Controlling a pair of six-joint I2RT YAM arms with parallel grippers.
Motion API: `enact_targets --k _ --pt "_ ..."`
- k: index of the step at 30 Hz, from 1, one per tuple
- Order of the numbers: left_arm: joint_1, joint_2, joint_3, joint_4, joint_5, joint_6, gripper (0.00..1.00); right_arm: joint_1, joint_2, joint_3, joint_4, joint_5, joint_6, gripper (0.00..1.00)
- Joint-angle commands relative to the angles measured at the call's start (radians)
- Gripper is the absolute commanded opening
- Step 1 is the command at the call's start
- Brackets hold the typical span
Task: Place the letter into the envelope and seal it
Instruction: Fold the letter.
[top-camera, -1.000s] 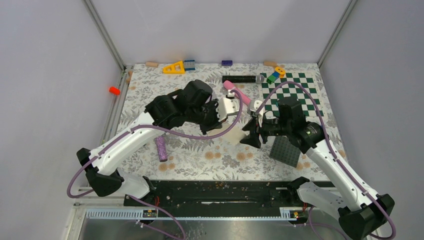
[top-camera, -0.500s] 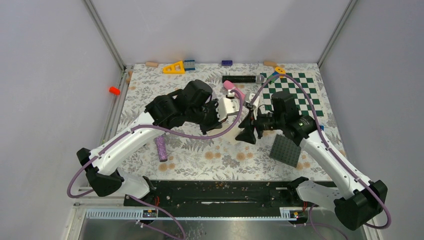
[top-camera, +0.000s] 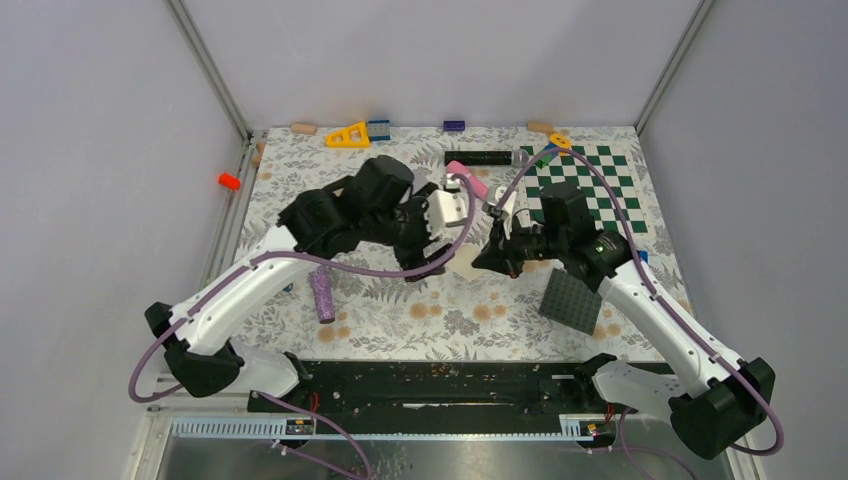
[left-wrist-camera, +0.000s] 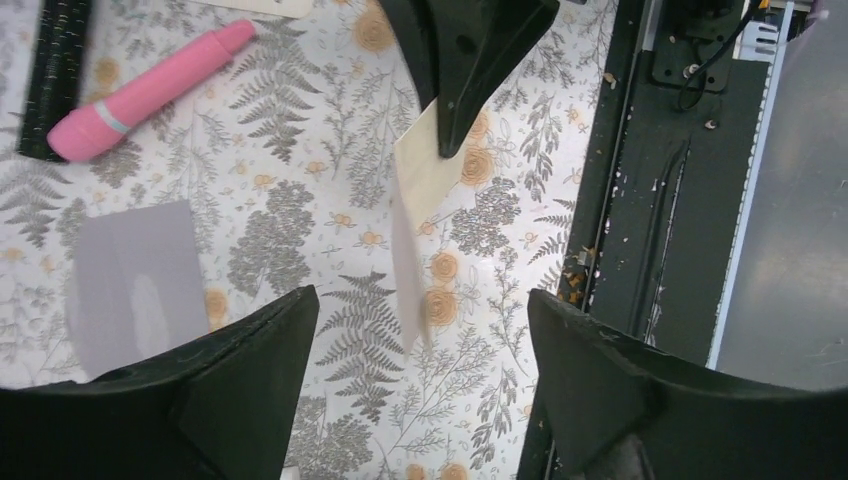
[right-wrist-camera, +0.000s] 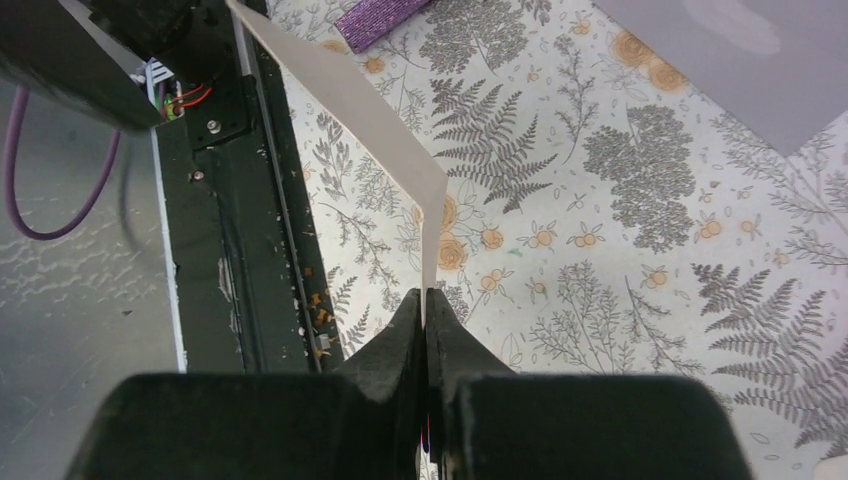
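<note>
Nearest us, the black rail (left-wrist-camera: 650, 200) marks the table's (right-wrist-camera: 600, 300) near edge. Our right gripper (right-wrist-camera: 425, 305) is clamped on the letter (right-wrist-camera: 340, 100), which is raised above the table and stands on edge. In the right wrist view, its long edge runs from the fingers up and left across that rail. Our left gripper (left-wrist-camera: 420, 300) stands apart, holding nothing, with the sheet just ahead. Beyond, open floral surface separates the letter from the envelope (left-wrist-camera: 135, 270), which lies flat. The pink cylinder (left-wrist-camera: 150, 90) lies farther.

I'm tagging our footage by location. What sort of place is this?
Probably a robot test cell, not a home: plain grey walls box in the table, two arms are bolted to its near edge, and unrelated props lie about, such as a checkerboard and toy blocks.
</note>
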Motion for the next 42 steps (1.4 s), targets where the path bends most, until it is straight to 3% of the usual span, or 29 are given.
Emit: enact_targets --k 1,5,12,20,28,42 --pt "0.073 -0.13 0.08 0.029 0.096 0.001 0.85 0.009 -0.065 0.01 0.019 0.034 -0.038 0.0" --pt "0.181 -0.189 0.051 0.089 0.186 -0.025 0.93 0.008 -0.098 -0.005 0.019 0.012 -0.059 0.0" --pt "0.251 -0.163 -0.019 0.171 0.18 -0.071 0.93 0.007 -0.133 -0.021 0.017 -0.1 -0.062 0.0" --pt "0.224 -0.046 -0.039 0.166 0.26 -0.091 0.89 0.007 -0.127 -0.007 0.019 -0.16 -0.041 0.0" --pt "0.146 -0.033 -0.059 0.131 0.346 -0.055 0.85 0.008 -0.108 -0.011 0.064 -0.106 -0.006 0.0" --pt "0.077 0.044 -0.059 0.107 0.328 -0.042 0.74 0.007 -0.108 0.007 0.094 -0.178 0.055 0.0"
